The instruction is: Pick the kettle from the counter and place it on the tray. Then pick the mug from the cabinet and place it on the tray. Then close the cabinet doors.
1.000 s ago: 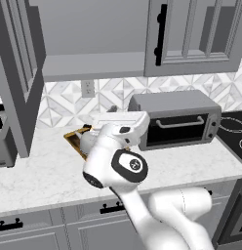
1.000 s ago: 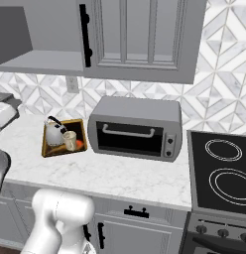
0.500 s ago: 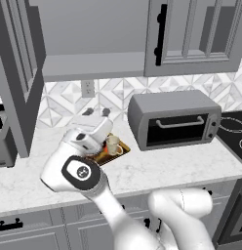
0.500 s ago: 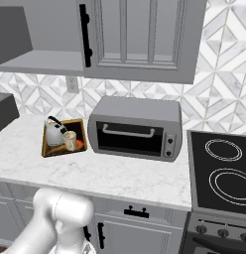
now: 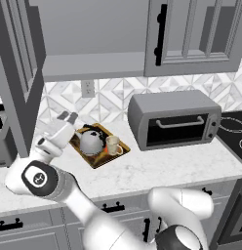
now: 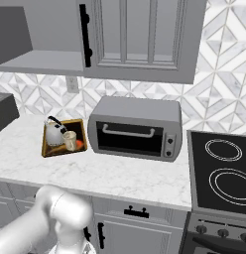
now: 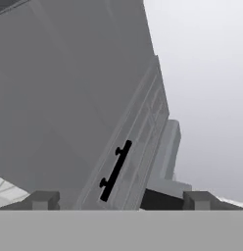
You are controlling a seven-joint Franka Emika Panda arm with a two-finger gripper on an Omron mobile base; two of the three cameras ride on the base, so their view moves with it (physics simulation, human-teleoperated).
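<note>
The cabinet stands open above, its grey shelf bare, one of the cabinet doors swung out at the left and another showing its black bar handle in the hand view. Below, the white marble tabletop carries a large grey toaster oven. Beside it lies the tray, with the kettle and the mug side by side on it. The end effector hangs released, grasping nothing, just left of the tray.
</note>
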